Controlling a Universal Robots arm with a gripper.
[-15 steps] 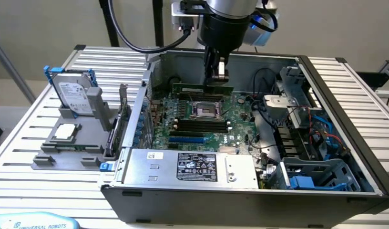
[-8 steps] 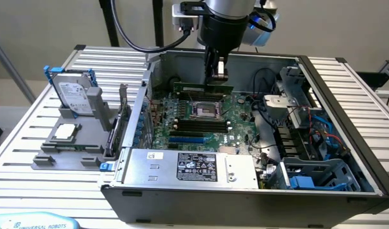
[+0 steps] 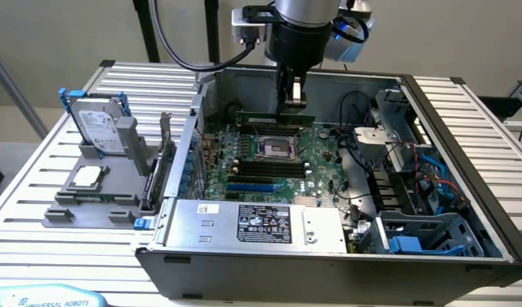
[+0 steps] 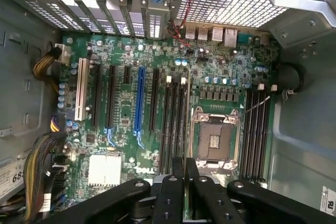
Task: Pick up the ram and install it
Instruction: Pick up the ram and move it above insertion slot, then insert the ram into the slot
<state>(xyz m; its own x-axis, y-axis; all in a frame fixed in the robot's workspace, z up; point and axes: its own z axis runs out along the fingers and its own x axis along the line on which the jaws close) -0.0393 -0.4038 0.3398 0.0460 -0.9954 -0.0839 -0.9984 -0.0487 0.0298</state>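
Ram (image 3: 276, 119): gripped by closed fingers (image 3: 298, 89) of gripper (image 3: 296, 107), held over motherboard (image 3: 244, 182). Step: installing. Requirement, judged: square alignment above an empty memory slot (image 3: 265, 167).

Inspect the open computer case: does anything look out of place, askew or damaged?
Nothing looks damaged. One oddity: the processor socket on the motherboard stands empty, while the gripper holds the ram above the board, not seated in any slot.
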